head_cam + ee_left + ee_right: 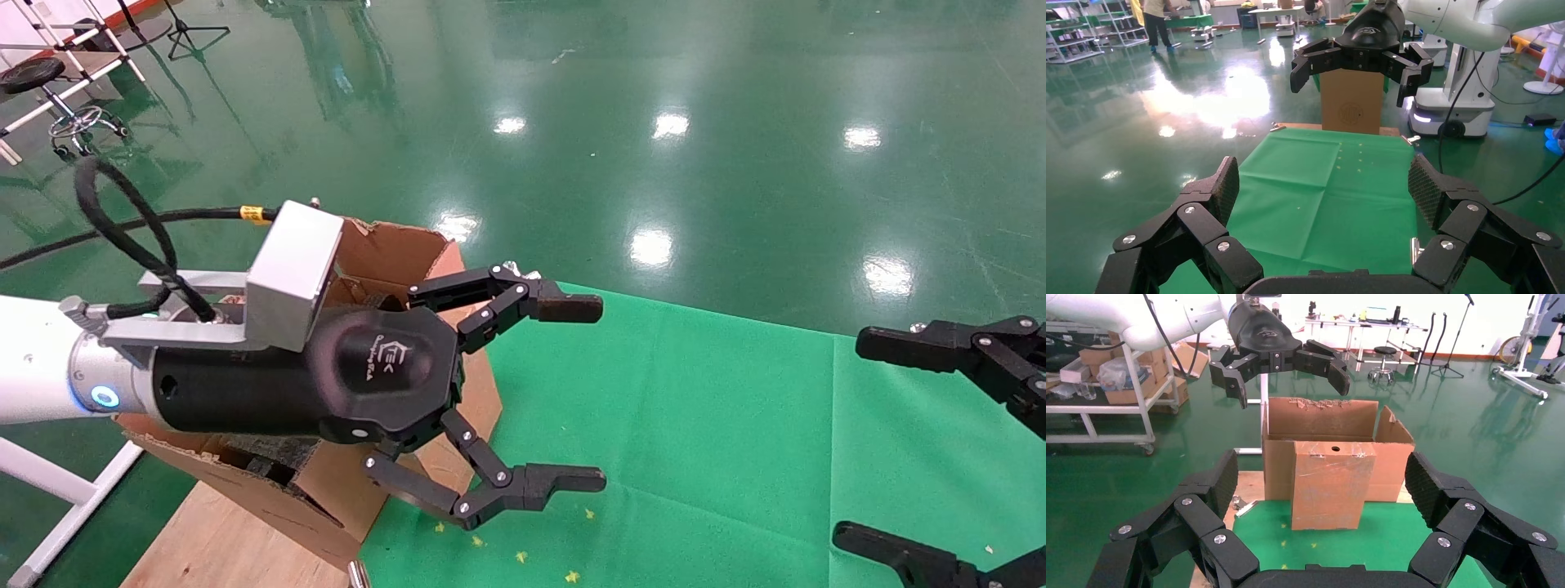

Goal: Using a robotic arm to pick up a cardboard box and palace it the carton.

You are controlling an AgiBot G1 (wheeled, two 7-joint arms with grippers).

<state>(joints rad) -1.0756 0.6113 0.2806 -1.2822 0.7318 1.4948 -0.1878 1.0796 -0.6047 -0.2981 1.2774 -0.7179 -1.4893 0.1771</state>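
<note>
Head view: left gripper [584,392] spread wide, empty, beside the carton [392,249]; right gripper [907,441] open too. Cardboard box in plain view on the table.

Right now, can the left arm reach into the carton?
Probably yes: the left gripper hangs open and empty above the carton, its top open, nothing between them; the right gripper sits parked aside.

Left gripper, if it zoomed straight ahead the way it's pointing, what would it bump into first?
Probably the right gripper. It faces the left gripper across the green cloth, and both are open. The way between them looks free, though it's hard to tell if their heights line up exactly.
</note>
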